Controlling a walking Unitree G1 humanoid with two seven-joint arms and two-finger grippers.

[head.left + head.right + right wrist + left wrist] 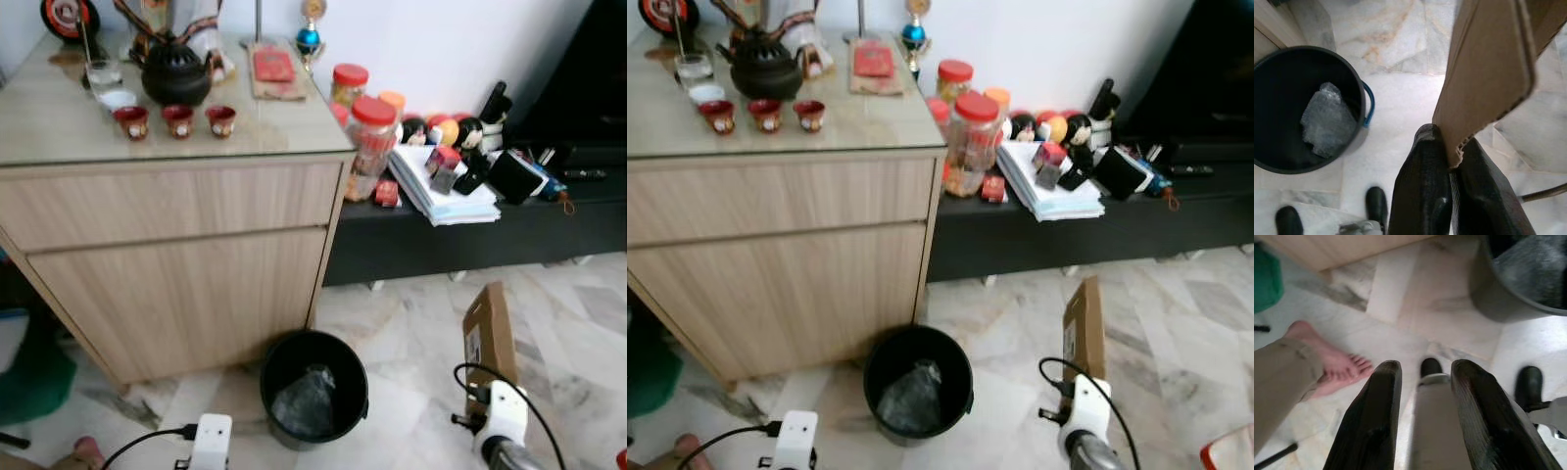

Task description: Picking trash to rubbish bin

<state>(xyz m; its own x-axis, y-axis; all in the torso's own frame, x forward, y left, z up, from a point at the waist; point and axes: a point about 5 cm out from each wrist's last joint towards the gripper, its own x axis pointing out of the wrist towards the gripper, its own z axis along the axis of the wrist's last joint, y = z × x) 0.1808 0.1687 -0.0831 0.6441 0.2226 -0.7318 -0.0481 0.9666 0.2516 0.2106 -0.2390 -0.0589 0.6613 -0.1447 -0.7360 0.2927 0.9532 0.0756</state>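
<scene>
The right gripper [1452,169] has its jaws closed on the lower edge of a flat brown cardboard piece [490,338], holding it upright above the marble floor [411,333] just beside the black rubbish bin [313,387]. The bin stands on the floor at the foot of the wooden cabinet [176,264], near its right corner, with a crumpled clear plastic wrap [1327,120] lying inside. The left gripper [1422,396] hangs low over the floor with its jaws narrowly parted and empty, near a person's bare foot [1334,362].
</scene>
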